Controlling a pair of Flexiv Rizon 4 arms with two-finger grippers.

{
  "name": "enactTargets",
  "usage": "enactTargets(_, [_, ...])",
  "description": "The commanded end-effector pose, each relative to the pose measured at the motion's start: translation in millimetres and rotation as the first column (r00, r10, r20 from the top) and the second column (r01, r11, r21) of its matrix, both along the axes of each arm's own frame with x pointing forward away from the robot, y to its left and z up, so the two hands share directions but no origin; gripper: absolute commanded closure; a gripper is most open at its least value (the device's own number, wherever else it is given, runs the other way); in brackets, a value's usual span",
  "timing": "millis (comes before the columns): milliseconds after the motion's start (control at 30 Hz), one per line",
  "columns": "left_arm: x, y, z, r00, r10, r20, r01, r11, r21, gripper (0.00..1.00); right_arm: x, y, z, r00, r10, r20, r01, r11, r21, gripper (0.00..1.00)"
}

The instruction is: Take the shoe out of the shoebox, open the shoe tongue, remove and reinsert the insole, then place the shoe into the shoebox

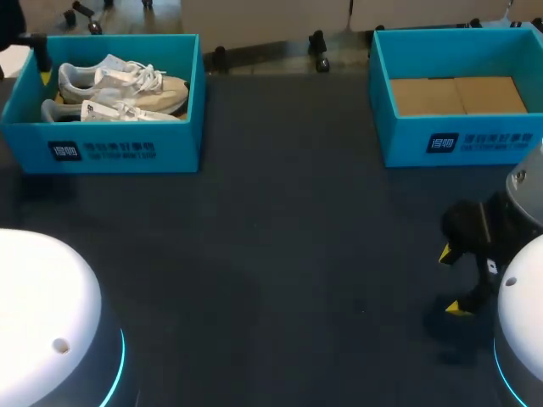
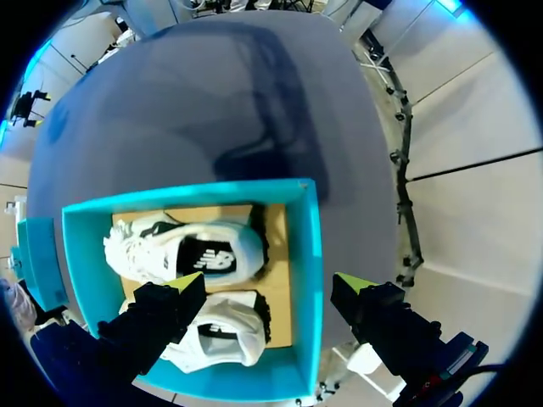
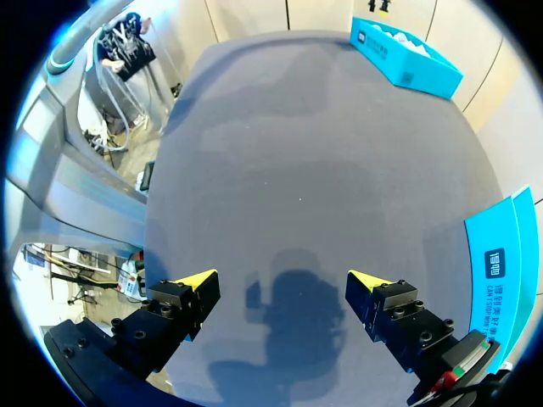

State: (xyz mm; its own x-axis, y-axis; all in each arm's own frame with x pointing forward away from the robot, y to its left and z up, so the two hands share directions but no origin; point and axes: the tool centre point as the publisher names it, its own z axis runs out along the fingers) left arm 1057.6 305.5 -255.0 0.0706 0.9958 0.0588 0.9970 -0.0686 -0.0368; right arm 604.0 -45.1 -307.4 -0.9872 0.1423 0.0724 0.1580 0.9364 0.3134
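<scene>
At the far left corner of the table [image 1: 280, 237], two pale shoes [image 1: 119, 89] lie in the blue shoebox [image 1: 110, 148]. Over it hangs the left gripper [image 2: 267, 284], fingers wide apart and empty, one tip above a shoe, the other outside the box wall. By the near right edge the right gripper [image 3: 284, 280] is spread open, holding nothing; a second box [image 1: 458, 140] sits far right

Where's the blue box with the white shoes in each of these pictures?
Head view: shoebox at far left of the table.
Left wrist view: shoebox under the left pincer.
Right wrist view: shoebox far across the table, ahead of the right pincer.
Shared landmark: the white shoes inside.
</scene>
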Motion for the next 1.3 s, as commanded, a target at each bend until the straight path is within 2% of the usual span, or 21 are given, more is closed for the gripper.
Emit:
enactTargets(33, [-16.0, -0.8, 2.0, 0.998, -0.013, 0.053, 0.013, 1.0, 0.005, 0.0, -2.0, 0.0, -0.3, 1.0, -0.001, 0.003, 0.001, 1.0, -0.002, 0.0])
enactTargets(467, [-12.5, -3.3, 0.4, 0.999, 0.004, 0.036, -0.005, 1.0, 0.011, 0.0, -2.0, 0.0, -0.3, 1.0, -0.001, 0.003, 0.001, 1.0, -0.002, 0.0])
enactTargets(933, [4.1, -14.5, -38.8, 0.995, 0.102, -0.008, -0.102, 0.993, 0.06, 0.0, -2.0, 0.0, -0.3, 1.0, -0.001, 0.003, 0.001, 1.0, -0.002, 0.0])
enactTargets(1133, [-1.3, -14.2, -53.5, 0.997, 0.08, -0.023, -0.078, 0.994, 0.08, 0.0, -2.0, 0.0, -0.3, 1.0, -0.001, 0.003, 0.001, 1.0, -0.002, 0.0])
enactTargets(1200, [-3.7, -13.2, -58.0, 0.997, 0.074, -0.021, -0.072, 0.994, 0.083, 0.08, -2.0, 0.0, -0.3, 1.0, -0.001, 0.003, 0.001, 1.0, -0.002, 0.0])
enactTargets(1300, [-6.7, -12.2, -64.1, 0.998, 0.065, -0.014, -0.063, 0.994, 0.088, 0.07, -2.0, 0.0, -0.3, 1.0, -0.001, 0.003, 0.001, 1.0, -0.002, 0.0])
